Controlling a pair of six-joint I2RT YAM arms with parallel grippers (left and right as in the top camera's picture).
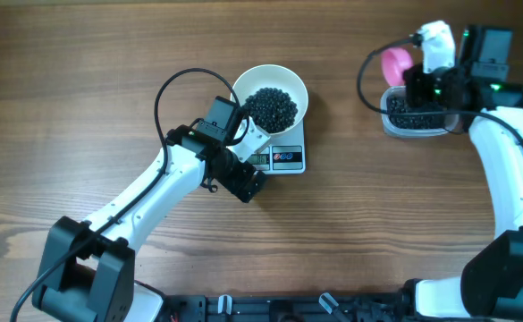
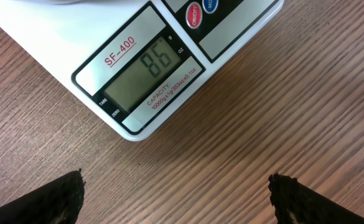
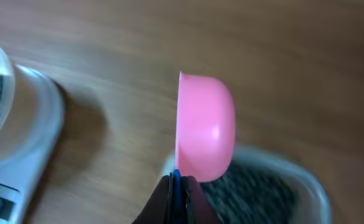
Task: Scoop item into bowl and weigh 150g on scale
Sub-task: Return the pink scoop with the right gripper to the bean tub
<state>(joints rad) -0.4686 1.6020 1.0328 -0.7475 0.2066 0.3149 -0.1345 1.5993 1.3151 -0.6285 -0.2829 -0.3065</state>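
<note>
1. Wood-grain bench (image 1: 109, 72); scale (image 1: 286, 159) at centre, display edge facing the arms' bases, reading 86.
2. Bowl (image 1: 299, 89) sits on scale, holding beans (image 1: 272, 107).
3. Left end effector (image 2: 177, 190) spread wide, empty, at scale's front edge.
4. Right end effector (image 3: 180, 186) pinched on scoop (image 3: 206, 124) handle; scoop tipped on edge above tub (image 1: 413, 123).

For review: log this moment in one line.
left gripper open | right gripper shut on pink scoop | bowl on scale | display 86
</note>
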